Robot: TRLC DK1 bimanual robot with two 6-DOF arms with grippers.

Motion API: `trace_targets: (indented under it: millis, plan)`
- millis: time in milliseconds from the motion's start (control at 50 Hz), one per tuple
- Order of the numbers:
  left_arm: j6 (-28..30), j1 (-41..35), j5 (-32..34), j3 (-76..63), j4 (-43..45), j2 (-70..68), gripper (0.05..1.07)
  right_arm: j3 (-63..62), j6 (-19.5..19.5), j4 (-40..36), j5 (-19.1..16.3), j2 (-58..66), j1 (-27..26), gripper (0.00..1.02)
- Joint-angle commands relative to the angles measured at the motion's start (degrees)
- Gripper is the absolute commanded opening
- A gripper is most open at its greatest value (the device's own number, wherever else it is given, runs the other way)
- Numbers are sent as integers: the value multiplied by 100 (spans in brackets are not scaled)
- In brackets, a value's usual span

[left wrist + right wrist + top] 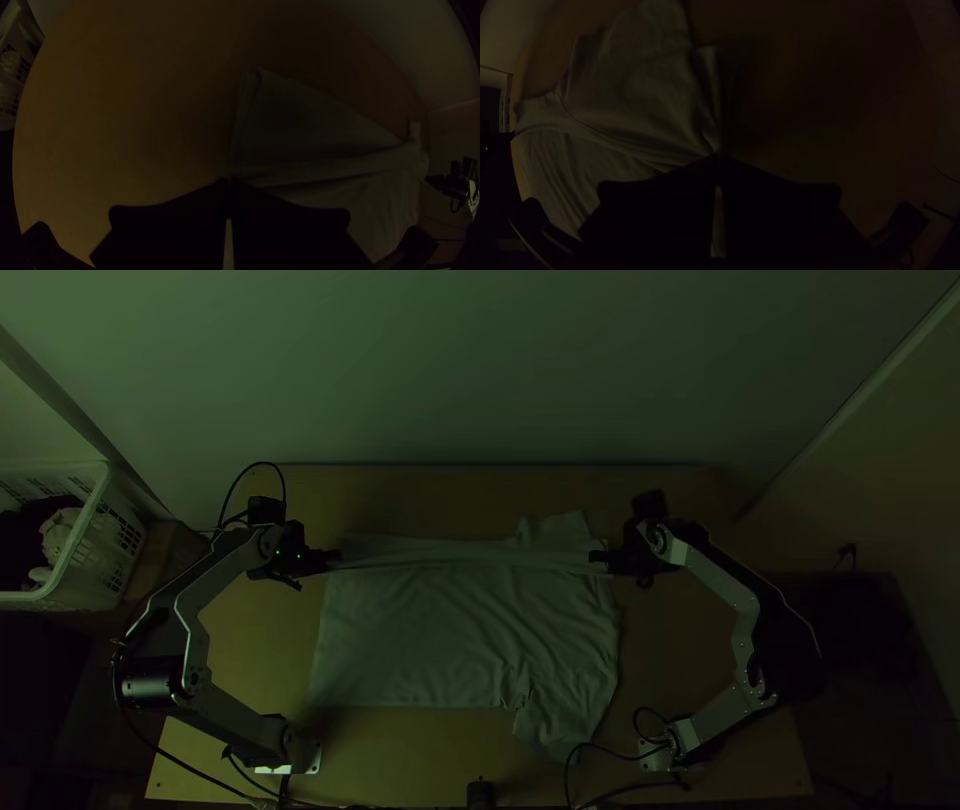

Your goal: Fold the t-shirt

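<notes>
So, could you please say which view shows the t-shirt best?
The top view, as it takes in the t-shirt end to end. The left wrist view shows mostly the end at the left gripper; the right wrist view, folds running to the right gripper.

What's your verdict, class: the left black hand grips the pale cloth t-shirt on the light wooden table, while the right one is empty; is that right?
The right black hand isn't empty; the right wrist view shows it pinching the pale cloth t-shirt. The left hand does grip it on the wooden table.
</notes>
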Motion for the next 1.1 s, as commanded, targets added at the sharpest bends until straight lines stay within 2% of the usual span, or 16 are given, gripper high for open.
trace_targets:
  millis: [0,400,420,440,480,500,520,540,600,680,800,860,920,1020,1080]
  plan:
    - [38,123,-24,-378,166,-171,8,-333,-10,57,75,-195,61,2]
    - [197,264,-33,-906,852,-74,8,-851,-10,629,198,-160,35,2]
    - [179,264,-7,-932,861,-74,10,-851,-10,629,207,-151,26,2]
    - [144,273,2,-949,887,-83,17,-851,-10,629,207,-151,17,2]
    - [118,281,37,-967,896,-109,42,-851,-10,629,207,-178,8,3]
    - [144,281,90,-976,878,-127,56,-851,-10,629,207,-204,0,7]
    - [162,281,152,-976,869,-162,66,-851,-10,620,207,-230,-18,13]
    - [170,281,160,-976,869,-197,70,-869,-10,558,207,-283,-18,21]
    - [188,281,187,-1002,896,-382,75,-939,-10,532,207,-538,-18,45]
    - [144,281,240,-976,896,-690,81,-983,70,506,207,-1013,-27,61]
    - [118,123,292,-826,632,-1358,84,-887,193,365,172,-1628,-44,70]
    - [109,88,310,-633,281,-1533,91,-755,201,75,101,-1786,-36,71]
    - [144,0,310,-449,-115,-1604,92,-597,219,-259,75,-1865,-9,78]
    - [214,-17,319,-282,-686,-1859,100,-473,228,-760,40,-2006,87,83]
    - [249,-17,319,-255,-967,-2087,101,-412,228,-1059,49,-2094,131,83]
